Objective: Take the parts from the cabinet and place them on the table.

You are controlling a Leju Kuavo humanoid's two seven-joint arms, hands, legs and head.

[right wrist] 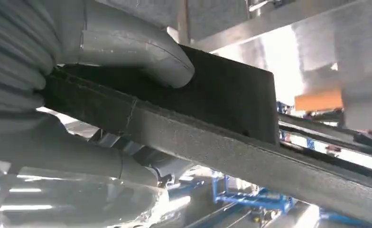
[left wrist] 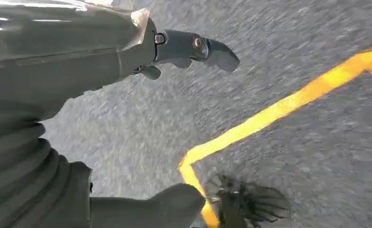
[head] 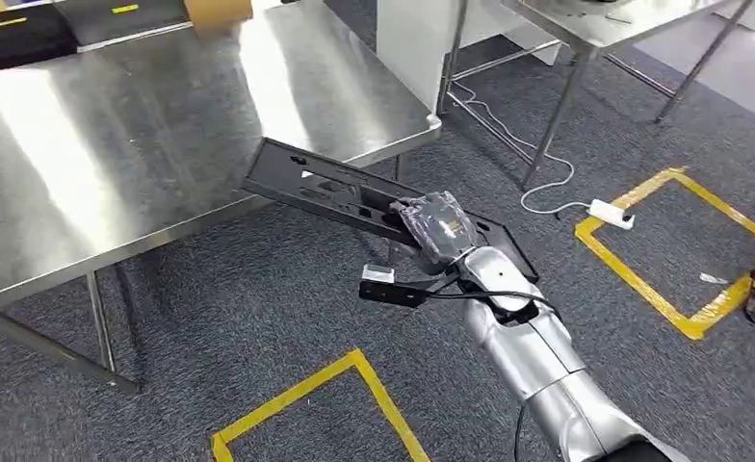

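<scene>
Right hand [head: 438,229] grips a flat black part [head: 327,186], carried out over the steel counter [head: 114,144] edge but not set down; placing is left. Left hand [left wrist: 127,52] hangs over the floor, fingers apart, holding nothing. Grey carpet [head: 258,318], yellow tape squares [head: 677,245], second table behind.

Right hand [head: 438,229] fingers visible over black part [head: 354,195]; left wrist view blurred, dark object [left wrist: 250,202] unidentifiable.
</scene>
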